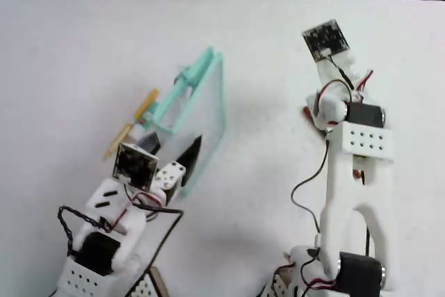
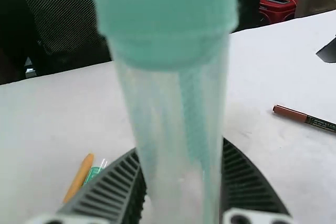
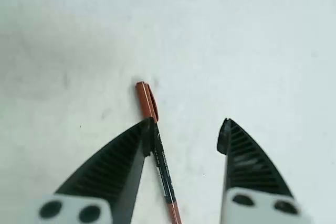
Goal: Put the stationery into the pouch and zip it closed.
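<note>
The left claw [image 2: 179, 153] is spread wide with the pouch [image 2: 173, 77] between its fingers, not pinched; the pouch stands up on the table [image 1: 69, 46], its teal zip band at the end away from the fingers. The right claw [image 3: 187, 125] is spread wide and holds nothing; it hangs low over the table, well apart from the pouch on the right arm's side. Between its jaws, close against one finger, lies the brown pen [image 3: 163, 163], flat on the table and ungripped. On the other side of the pouch, just beside it, a yellow pen [image 2: 79, 177] lies with a green piece [image 2: 94, 174] next to it, both flat on the table.

By my reading the task is barely begun: the pouch stands ready, yet every piece of stationery I can see lies outside it. Whether the zip stands open I cannot tell. Left to do: grip the brown pen, carry it in, then the yellow pen and the green piece, then draw the zip shut
</note>
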Controlling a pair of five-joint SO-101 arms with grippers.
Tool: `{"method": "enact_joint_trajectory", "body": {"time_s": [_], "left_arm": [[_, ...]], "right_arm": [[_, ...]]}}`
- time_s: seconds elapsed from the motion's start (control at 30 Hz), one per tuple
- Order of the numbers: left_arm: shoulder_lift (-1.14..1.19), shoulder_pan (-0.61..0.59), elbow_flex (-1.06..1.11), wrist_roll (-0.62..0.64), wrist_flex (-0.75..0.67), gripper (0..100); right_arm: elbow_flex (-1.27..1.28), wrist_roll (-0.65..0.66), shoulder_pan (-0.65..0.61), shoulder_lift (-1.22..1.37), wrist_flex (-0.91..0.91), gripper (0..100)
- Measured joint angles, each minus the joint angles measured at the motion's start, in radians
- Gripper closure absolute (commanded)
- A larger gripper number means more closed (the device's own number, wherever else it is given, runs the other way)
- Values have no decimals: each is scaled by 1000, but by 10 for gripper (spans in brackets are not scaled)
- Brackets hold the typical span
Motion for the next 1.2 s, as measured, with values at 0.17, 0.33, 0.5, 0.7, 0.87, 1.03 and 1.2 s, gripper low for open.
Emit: {"method": "enact_joint_trajectory", "body": {"time_s": [0.17,0.33,0.5,0.7,0.87,1.03,1.2], "left_arm": [[-6,8,21,-14,-23,808],[-8,8,31,-14,-31,808],[-8,8,31,-14,-31,808],[-6,8,31,-14,-31,808],[-5,8,31,-14,-31,808],[-5,8,31,-14,-31,809],[-5,8,31,-14,-31,809]], "right_arm": [[-2,0,-46,3,61,805],[18,9,-103,-26,69,805],[83,9,-103,-28,-6,807],[229,12,-101,-28,-152,807],[292,12,-101,-26,-224,807],[298,12,-103,-26,-230,806],[298,12,-103,-26,-230,805]]}}
